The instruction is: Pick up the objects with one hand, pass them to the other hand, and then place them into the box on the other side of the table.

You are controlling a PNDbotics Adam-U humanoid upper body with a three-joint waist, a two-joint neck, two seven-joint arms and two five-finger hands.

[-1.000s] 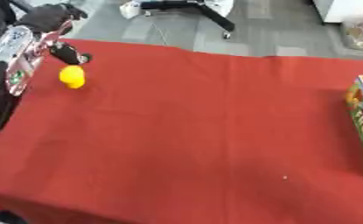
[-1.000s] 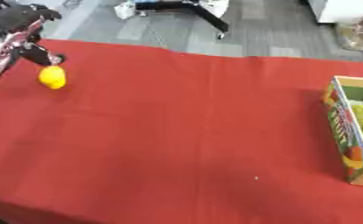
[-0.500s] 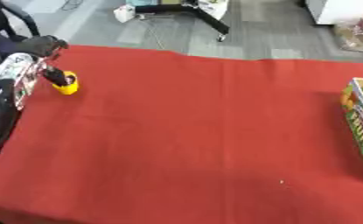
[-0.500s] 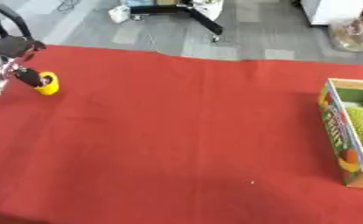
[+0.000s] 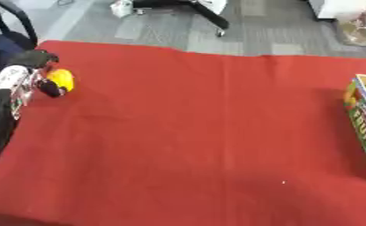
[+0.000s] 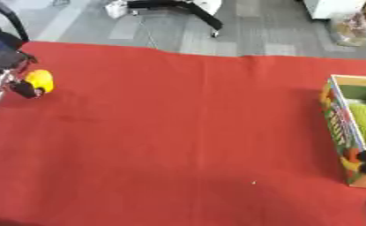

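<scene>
Red cloth over the whole desk point(image 5: 187, 145). At its left edge, toward the far left corner, a small yellow fruit point(image 5: 62, 79), with the left hand point(image 5: 20, 81) right against it. Dark fingers point(image 5: 36, 58) stretched out above, short of it, and another dark tip pressed in from below, so not yet pinched between them, by the look of it. Hard to tell whether lifted clear of the cloth or resting on it.

Looks like the first step: picking up, just before the grasp. No handover begun.

Over at the right edge, well apart from the fruit, a printed cardboard box point(image 6: 338, 115), open on top, something green already inside. Right hand just showing at the right edge, by the box, by the look of it.

Next, probably: close the fingers on the fruit, lift it straight off the cloth and carry it toward the middle of the desk. Calls for the right hand to come in and meet it there with fingers spread wide, and for the left to let go only once the other has closed round it. Round shape, so likely to roll toward an edge if dropped.
</scene>
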